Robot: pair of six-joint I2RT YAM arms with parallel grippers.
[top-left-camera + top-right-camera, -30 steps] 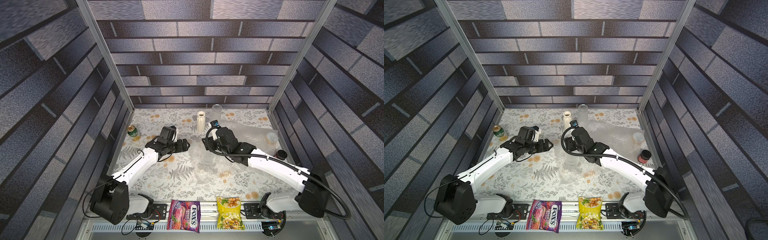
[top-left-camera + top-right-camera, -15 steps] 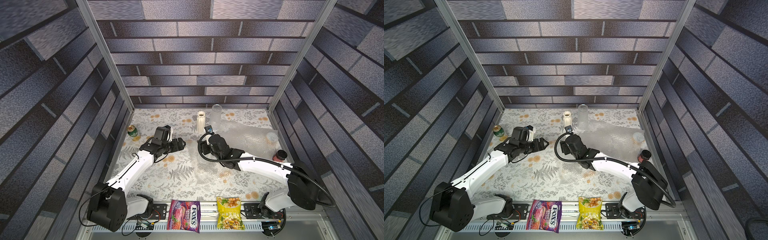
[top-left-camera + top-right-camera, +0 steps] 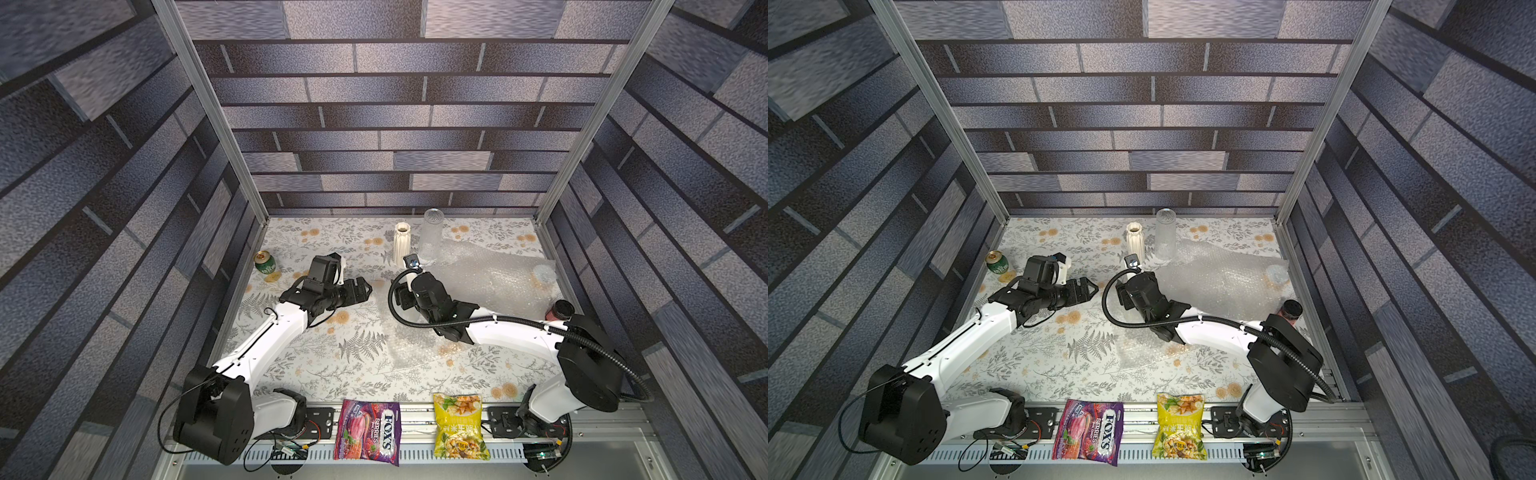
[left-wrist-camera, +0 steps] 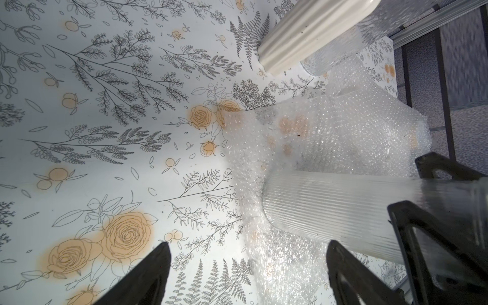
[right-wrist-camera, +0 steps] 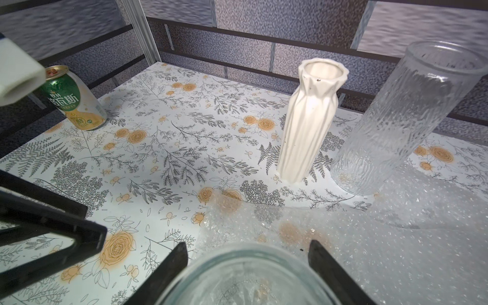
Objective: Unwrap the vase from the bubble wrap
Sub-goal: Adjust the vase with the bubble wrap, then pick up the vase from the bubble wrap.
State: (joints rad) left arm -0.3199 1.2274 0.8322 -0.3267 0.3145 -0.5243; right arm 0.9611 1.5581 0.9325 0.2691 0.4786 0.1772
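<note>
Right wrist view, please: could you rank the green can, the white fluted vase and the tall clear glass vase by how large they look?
1. tall clear glass vase
2. white fluted vase
3. green can; it stands farther from the camera, so its true size is unsure.

I read "FOX'S BERRIES" on the purple candy bag [image 3: 368, 430]. The green can [image 5: 74, 101] carries Chinese characters, "格瓦斯".

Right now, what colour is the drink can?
The can is green and yellow, with a gold top; the right wrist view shows it best.
</note>
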